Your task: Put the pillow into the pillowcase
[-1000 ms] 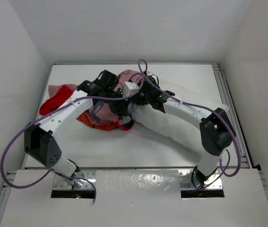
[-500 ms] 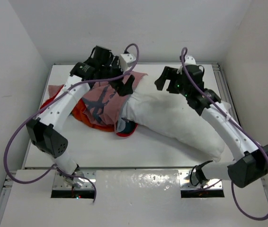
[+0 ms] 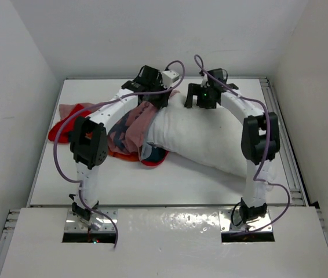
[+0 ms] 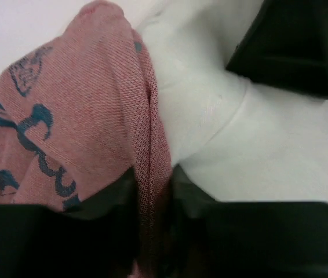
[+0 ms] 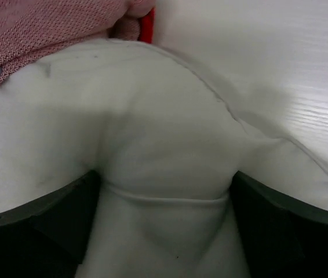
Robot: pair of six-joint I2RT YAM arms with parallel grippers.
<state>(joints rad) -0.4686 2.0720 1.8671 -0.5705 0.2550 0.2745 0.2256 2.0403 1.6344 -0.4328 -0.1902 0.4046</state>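
At the far edge of the pillow (image 3: 210,142), the left gripper (image 4: 152,197) pinches the pillowcase (image 4: 65,116) hem, likely keeping its mouth open; the right gripper (image 5: 164,208) straddles pillow bulk, seemingly to feed it in.

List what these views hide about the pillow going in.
- Top view: left arm and bunched pillowcase hide how far the pillow is in.
- Right wrist: right gripper straddles the pillow; clamped or not, unclear.
- Left wrist: left gripper pinches pillowcase; opening out of frame.
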